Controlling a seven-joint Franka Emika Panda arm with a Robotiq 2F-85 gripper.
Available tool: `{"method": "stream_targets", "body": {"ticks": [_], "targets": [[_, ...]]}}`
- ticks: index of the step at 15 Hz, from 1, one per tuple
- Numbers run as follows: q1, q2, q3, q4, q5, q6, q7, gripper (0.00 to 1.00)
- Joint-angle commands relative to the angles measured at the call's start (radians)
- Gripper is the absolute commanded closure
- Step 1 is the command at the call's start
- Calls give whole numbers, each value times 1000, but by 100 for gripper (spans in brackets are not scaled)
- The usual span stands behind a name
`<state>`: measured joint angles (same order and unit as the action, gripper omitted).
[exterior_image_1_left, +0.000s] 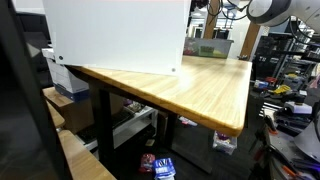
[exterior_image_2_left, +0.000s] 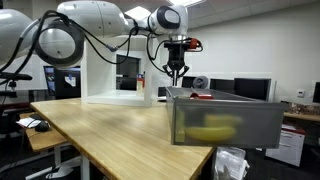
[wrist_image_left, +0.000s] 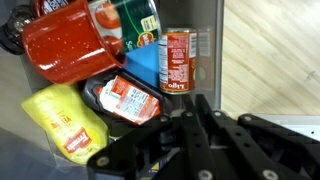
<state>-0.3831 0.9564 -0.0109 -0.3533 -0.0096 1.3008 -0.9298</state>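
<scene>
can (wrist_image_left: 177, 60): red label, silver rims, fine print. lies on its side in the grey bin (exterior_image_2_left: 262, 125), which stands at the far edge of the tabletop (exterior_image_1_left: 200, 85) in an exterior view. gripper (exterior_image_2_left: 176, 74) hangs above the bin, can just ahead of its fingertips, not touching. long axis runs straight away from the fingers. red packet (wrist_image_left: 125, 100) and blue box (wrist_image_left: 145, 62) alongside. the jaws are nearly together

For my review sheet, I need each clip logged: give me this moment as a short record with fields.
surface: wooden table
container: grey bin, standing on the table
in the bin: red cup, tin can, yellow packet, red packet, blue box
gripper: hangs above the bin, nothing seen in it; nearly shut
behind: white box on the table
</scene>
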Motion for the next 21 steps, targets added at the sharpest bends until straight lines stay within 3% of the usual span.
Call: {"method": "stream_targets", "body": {"ticks": [1, 2, 4, 11, 18, 21], "targets": [[-22, -26, -15, -15, -2, -8, 8, 60], [-34, -28, -19, -15, 0, -8, 10, 50], [-47, -31, -23, -17, 2, -13, 19, 39], [-84, -38, -41, -16, -4, -11, 42, 6], [-109, -52, -42, -33, -3, -82, 5, 0], [-120, -52, -43, -31, 7, -133, 70, 0]]}}
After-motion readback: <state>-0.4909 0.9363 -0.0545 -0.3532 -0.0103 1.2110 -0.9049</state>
